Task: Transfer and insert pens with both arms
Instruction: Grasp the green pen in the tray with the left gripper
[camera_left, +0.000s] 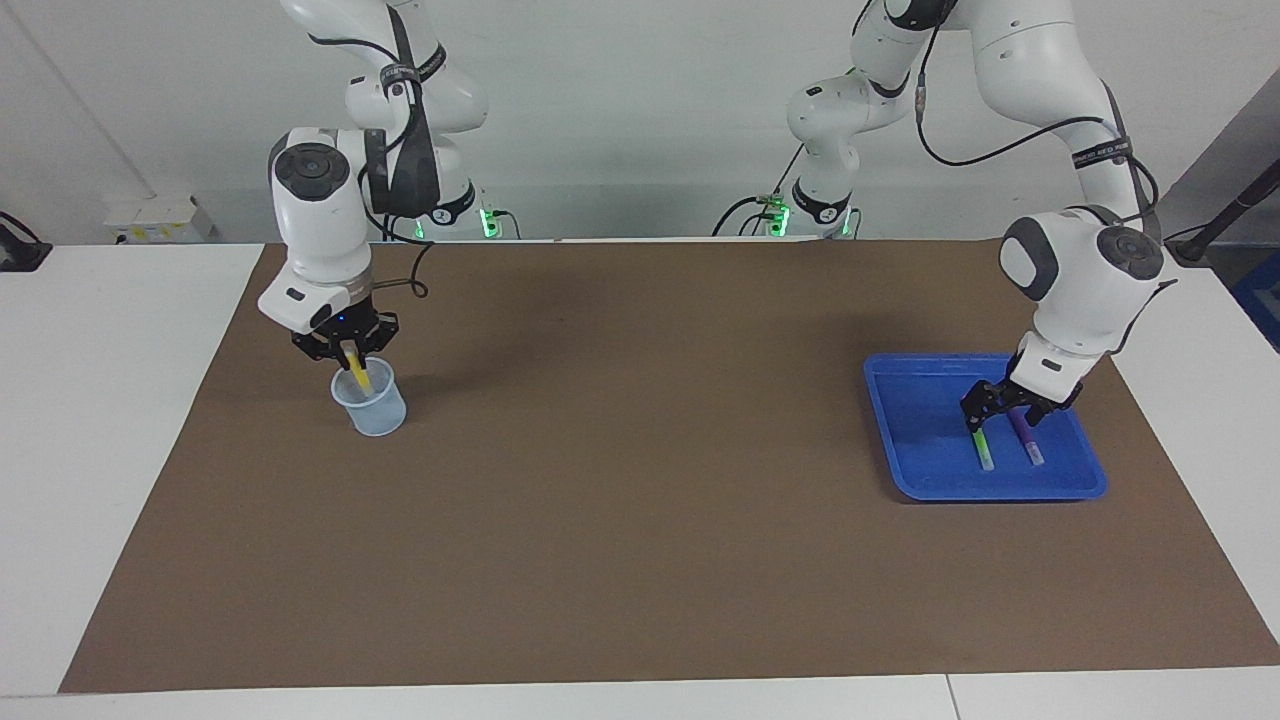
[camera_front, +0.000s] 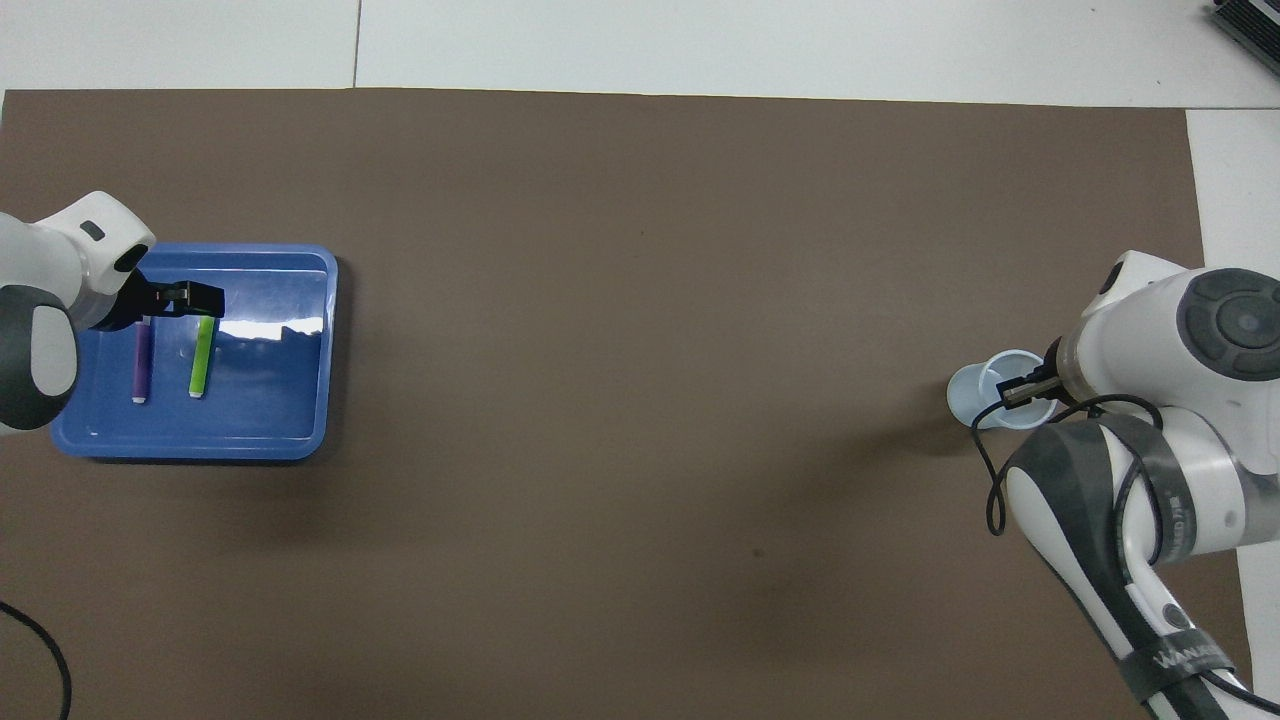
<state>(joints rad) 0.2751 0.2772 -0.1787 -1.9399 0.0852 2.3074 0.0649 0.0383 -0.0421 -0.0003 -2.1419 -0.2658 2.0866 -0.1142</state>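
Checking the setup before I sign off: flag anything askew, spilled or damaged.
Nothing stands out. The yellow pen leans in the cup, held by the shut right pincer; the cup is upright. The green pen and purple pen lie side by side in the tray under the open left pincer. No spill or damage shows.

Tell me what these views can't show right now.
- Overhead view: slim yellow marker pen hidden under the right arm's white wrist; pale translucent plastic cup half covered.
- Both views: left gripper covers the bright green marker pen's end in the blue plastic tray; contact unclear.
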